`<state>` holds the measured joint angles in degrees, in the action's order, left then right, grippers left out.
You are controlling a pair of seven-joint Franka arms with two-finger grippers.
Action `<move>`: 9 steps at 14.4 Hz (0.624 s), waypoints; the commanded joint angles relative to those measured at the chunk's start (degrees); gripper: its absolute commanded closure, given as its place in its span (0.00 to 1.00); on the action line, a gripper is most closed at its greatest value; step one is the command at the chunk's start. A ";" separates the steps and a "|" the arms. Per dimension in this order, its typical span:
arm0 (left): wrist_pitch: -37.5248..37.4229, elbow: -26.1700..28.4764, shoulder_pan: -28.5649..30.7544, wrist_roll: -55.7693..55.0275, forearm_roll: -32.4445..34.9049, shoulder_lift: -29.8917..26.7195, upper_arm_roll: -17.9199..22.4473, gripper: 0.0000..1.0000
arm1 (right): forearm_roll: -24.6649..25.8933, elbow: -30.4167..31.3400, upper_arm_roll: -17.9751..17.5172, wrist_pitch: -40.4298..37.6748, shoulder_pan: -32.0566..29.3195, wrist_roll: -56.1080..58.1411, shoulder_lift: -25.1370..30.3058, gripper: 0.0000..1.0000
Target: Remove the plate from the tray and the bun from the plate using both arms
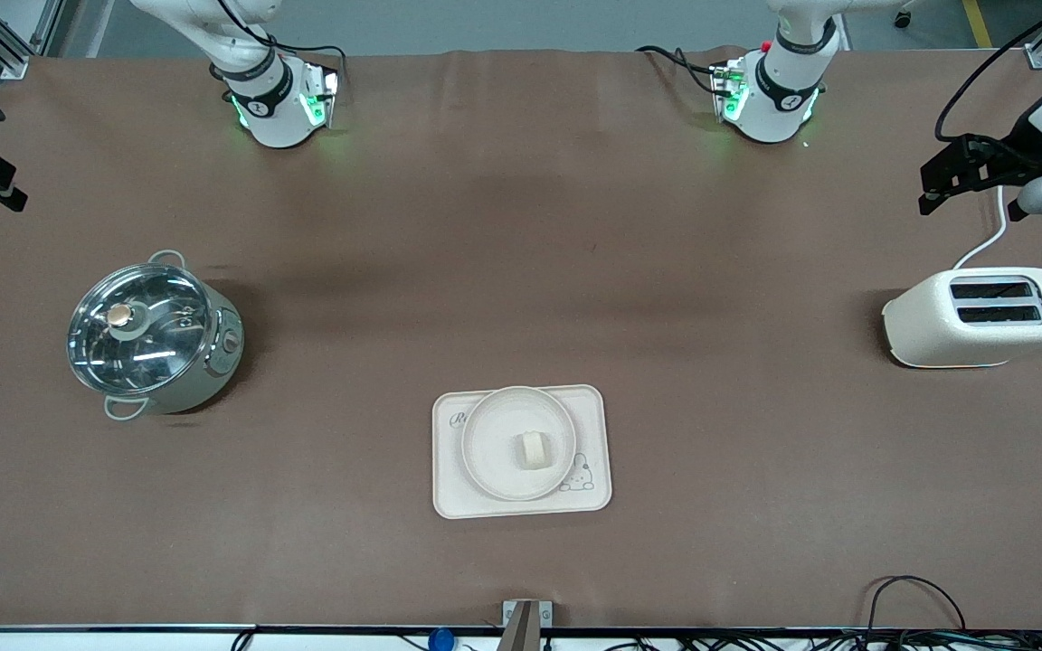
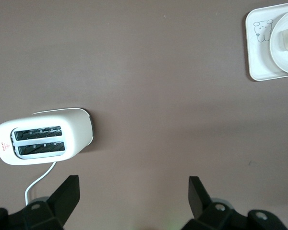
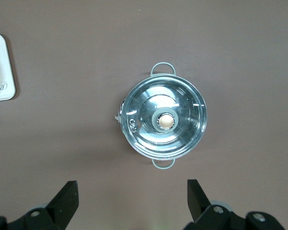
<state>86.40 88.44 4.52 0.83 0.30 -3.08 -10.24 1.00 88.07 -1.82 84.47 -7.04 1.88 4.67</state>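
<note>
**Start state: stack untouched, both pincers wide and empty**

Bun (image 1: 532, 449) on plate (image 1: 496, 452), plate on tray (image 1: 454, 484), tray on brown worktop (image 1: 521, 271), lower middle of front view. Plate nearly fills the tray's width, covering most of the script; rabbit drawing left showing at one corner. Bun a little off plate centre, toward the rabbit corner. Nested order fixes the likely sequence: plate off tray, bun off plate, or one arm steadying while the other lifts. Judged nothing done yet.

Pot with glass lid (image 1: 152, 333) toward the right arm's end; toaster (image 1: 982, 316), slots up, cord trailing, toward the left arm's end. Both well apart from the tray, so no crowding of the approach.

Left pincer (image 2: 134, 196): fingers spread fully, nothing between them, high over bare worktop near the toaster. Right pincer (image 3: 133, 199): same wide spread, empty, high over worktop near the pot. Neither touching anything. Both arms waiting, well apart from the tray.
</note>
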 commanded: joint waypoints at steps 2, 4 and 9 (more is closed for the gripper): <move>-1.15 -0.99 0.31 0.22 1.02 -0.17 -0.05 0.00 | 0.15 0.26 -0.38 -0.36 0.09 0.49 0.87 0.00; -1.15 -1.07 0.40 0.22 1.02 -0.08 -0.05 0.00 | 0.15 0.34 -0.55 -0.63 0.09 0.49 0.87 0.00; -1.06 -2.57 0.49 0.05 0.93 2.03 0.04 0.00 | 0.15 0.34 -0.47 -0.63 0.00 0.49 0.78 0.00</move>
<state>86.40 88.14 4.80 0.83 0.34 -2.30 -10.02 0.99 88.07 -2.10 84.26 -6.87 1.88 4.67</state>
